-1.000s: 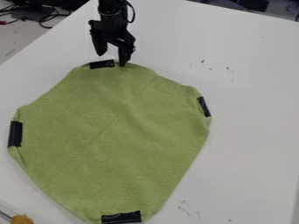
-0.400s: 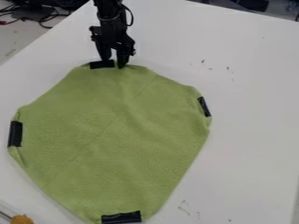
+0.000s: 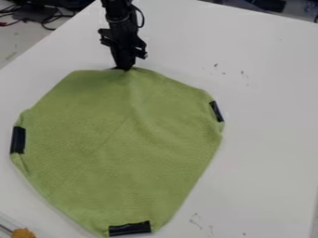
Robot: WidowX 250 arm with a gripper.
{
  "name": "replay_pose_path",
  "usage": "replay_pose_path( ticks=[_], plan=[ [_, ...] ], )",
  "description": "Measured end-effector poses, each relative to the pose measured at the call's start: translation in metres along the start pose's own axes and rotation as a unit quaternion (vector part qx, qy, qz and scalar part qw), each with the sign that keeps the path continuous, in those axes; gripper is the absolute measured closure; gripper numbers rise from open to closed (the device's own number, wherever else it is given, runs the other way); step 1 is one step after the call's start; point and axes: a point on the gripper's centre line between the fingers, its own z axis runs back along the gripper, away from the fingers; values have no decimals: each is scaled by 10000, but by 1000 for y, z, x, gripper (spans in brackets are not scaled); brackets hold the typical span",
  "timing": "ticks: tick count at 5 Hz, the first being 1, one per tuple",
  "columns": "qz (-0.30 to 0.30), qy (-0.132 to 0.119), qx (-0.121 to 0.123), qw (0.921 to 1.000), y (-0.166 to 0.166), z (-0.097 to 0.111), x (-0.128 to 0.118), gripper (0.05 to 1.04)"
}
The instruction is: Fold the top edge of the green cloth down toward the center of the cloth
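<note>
Got the black claw (image 3: 124, 68) pointing down at the far edge of the green cloth (image 3: 118, 148), fingers together, clamped on a pinch of fabric. Hanging in the upper left of the camera view, below the black arm (image 3: 118, 11) coming in from the top edge (thin cable looped beside it).

Seeing the cloth spread across the left and middle of the white worktop (image 3: 267, 148), mostly flat, roughly a rounded diamond. Puckered right at the claw, with soft folds fanning down from there. Also showing a faint diagonal crease through the middle.

Counting three black strips along the rim: one on the left (image 3: 18, 140), one on the right (image 3: 216, 111), one at the near end (image 3: 129, 228). Can't tell what they're made of (look like tape). Tucked in a bit near the left one, with a small fold just below it.

At the bottom left corner, spotting a small orange thing (image 3: 23, 233) beside a thin dark rod (image 3: 5, 229) (cut off by the view, can't identify either). On the worktop to the right of the cloth, noting a few dark scuffs (image 3: 243, 73). Past the far left edge, finding loose cables (image 3: 44, 20), mostly black with some red.
</note>
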Motion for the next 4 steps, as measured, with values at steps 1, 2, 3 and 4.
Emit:
replay_pose_path(
  ticks=[1, 2, 3, 4],
  plan=[
    [-61, 77, 182, 9998, -2, 2, -1, 1006],
    [-77, 143, 564, 9983, -3, 25, -5, 1020],
    [-80, -104, 1014, 9948, -16, 67, -6, 1027],
    [8, -326, 1075, 9937, -31, 91, -18, 1028]
  ],
)
